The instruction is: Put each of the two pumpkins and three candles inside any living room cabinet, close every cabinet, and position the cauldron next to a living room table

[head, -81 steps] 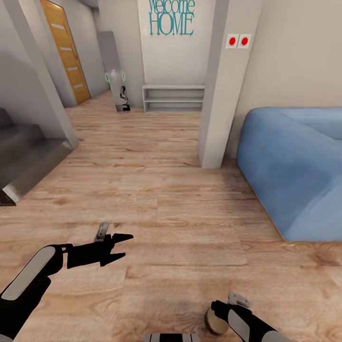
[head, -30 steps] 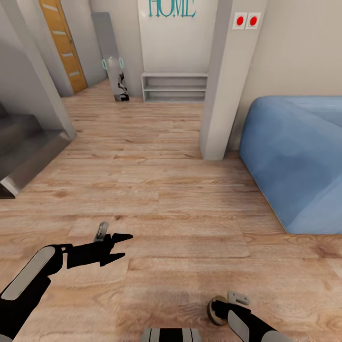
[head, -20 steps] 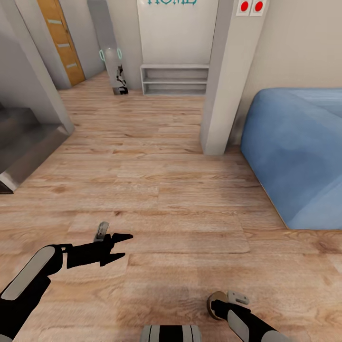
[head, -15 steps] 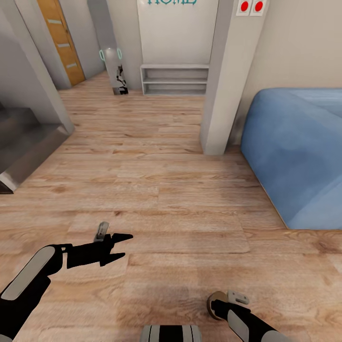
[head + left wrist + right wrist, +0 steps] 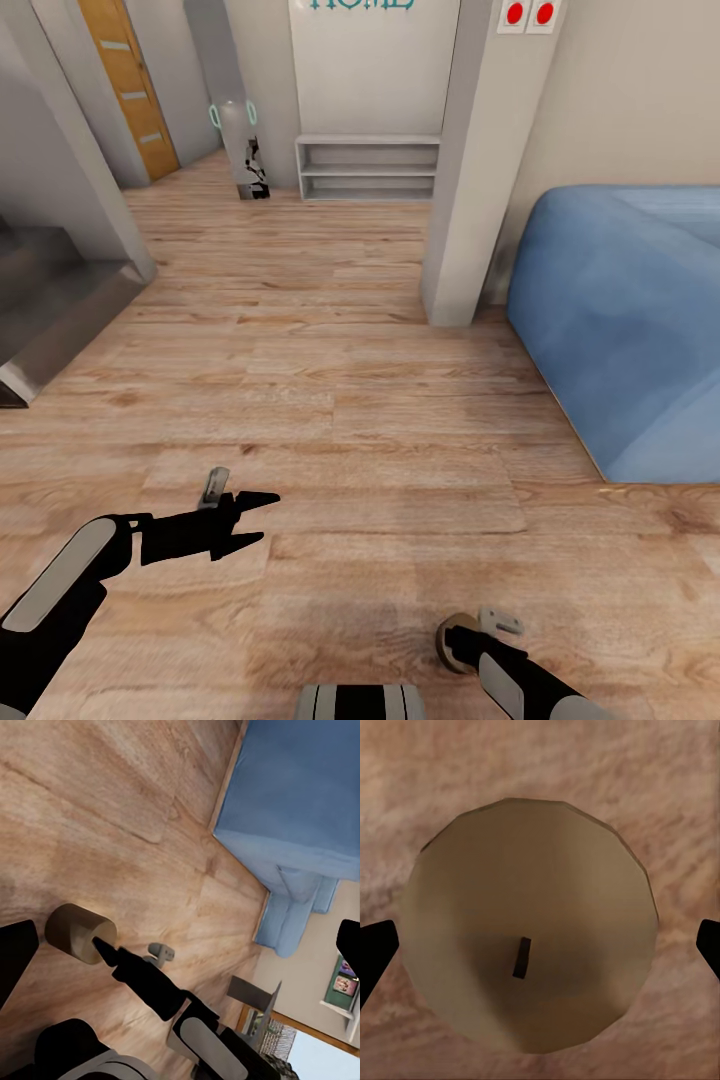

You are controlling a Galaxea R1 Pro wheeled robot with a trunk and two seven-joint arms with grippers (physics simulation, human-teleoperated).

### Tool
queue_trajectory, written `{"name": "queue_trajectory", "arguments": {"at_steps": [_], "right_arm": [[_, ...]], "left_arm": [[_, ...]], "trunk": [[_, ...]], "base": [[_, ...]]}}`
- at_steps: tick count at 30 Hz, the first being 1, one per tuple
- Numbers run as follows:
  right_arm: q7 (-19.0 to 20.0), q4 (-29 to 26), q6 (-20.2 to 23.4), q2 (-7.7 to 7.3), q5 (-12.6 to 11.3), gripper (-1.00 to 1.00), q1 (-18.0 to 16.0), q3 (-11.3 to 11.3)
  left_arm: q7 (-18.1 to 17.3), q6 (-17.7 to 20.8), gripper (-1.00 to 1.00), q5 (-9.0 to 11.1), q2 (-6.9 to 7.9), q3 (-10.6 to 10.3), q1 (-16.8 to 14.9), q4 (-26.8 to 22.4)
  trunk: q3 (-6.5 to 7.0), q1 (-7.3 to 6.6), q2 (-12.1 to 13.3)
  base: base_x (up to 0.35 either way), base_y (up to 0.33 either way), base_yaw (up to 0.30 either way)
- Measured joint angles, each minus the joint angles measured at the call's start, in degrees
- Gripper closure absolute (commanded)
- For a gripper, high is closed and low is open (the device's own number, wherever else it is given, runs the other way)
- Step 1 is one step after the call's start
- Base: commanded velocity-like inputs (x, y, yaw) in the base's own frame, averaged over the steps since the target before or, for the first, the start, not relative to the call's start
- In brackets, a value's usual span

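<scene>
Left of the blue sofa (image 5: 625, 320), on bare wood floor (image 5: 380, 430), a candle (image 5: 529, 922) stands between the right tool's (image 5: 540, 941) spread fingers; the left tool (image 5: 245, 520) is open.

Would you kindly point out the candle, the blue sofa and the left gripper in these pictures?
candle (image 5: 529, 926): right wrist view, on its flat top face beside the wick.
blue sofa (image 5: 630, 320): head view, on its cushioned side.
left gripper (image 5: 258, 518): head view, between the two black fingertips.

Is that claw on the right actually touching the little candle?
Cannot tell. In the right wrist view the right gripper has its dark fingertips either side of the candle, with floor showing clearly between only on the right side.
</scene>
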Motion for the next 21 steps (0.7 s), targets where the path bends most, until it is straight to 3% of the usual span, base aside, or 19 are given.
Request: {"name": "queue_trajectory", "arguments": {"at_steps": [21], "right_arm": [[1.6, 0.4, -0.9, 0.0, 0.7, -1.0, 0.0, 0.0]], "left_arm": [[0.0, 0.0, -1.0, 0.0, 0.0, 0.0, 0.0, 0.0]], "trunk": [[0.0, 0.0, 0.0]], "base": [[0.0, 0.0, 0.0]]}}
